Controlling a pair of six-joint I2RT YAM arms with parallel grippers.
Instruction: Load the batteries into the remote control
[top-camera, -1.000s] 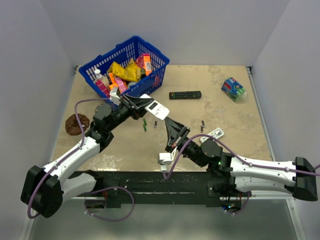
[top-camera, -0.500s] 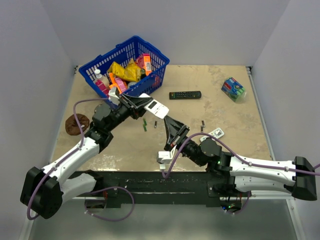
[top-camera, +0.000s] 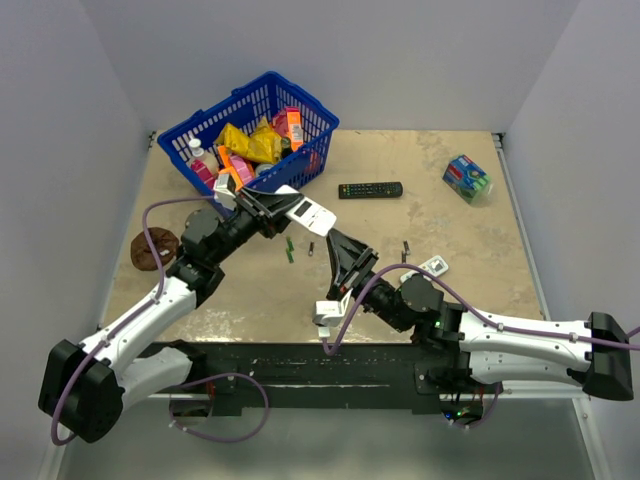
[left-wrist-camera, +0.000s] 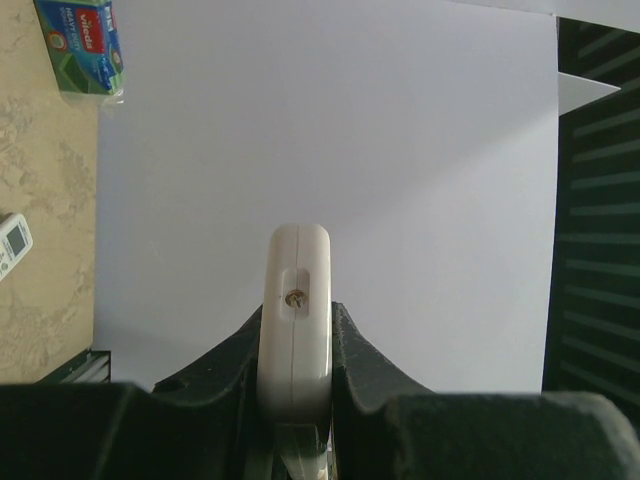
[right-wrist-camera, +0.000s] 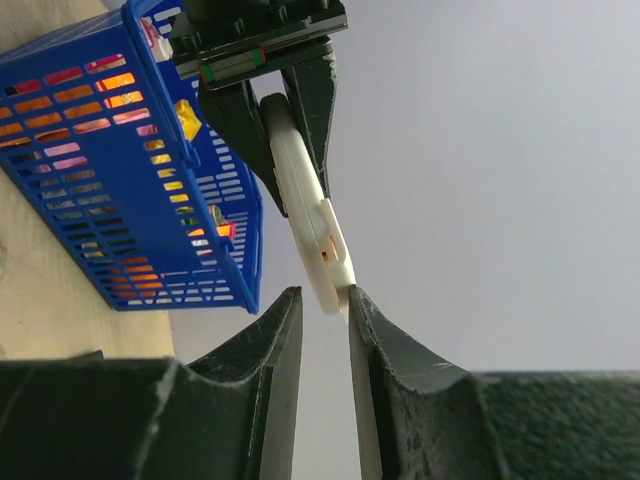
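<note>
My left gripper (top-camera: 280, 207) (left-wrist-camera: 297, 310) is shut on the white remote control (top-camera: 308, 215) (left-wrist-camera: 296, 300) and holds it up off the table, edge-on in its wrist view. In the right wrist view the remote control (right-wrist-camera: 308, 215) shows an orange-red slot near its end. That end sits at the tips of my right gripper (right-wrist-camera: 322, 292) (top-camera: 333, 240), whose jaws stand apart, with the remote touching the right fingertip (right-wrist-camera: 355, 300). Batteries lie on the table below: two green ones and three dark ones.
A blue basket (top-camera: 300, 100) full of packets stands at the back left. A black remote (top-camera: 370, 189) lies behind the grippers, a small white remote (top-camera: 432, 267) to the right, a green-blue box (top-camera: 467, 178) at the far right, a brown lump (top-camera: 153, 248) at the left.
My right gripper's jaws have spread apart at the remote's end. The left gripper keeps its hold on the remote and has barely moved.
</note>
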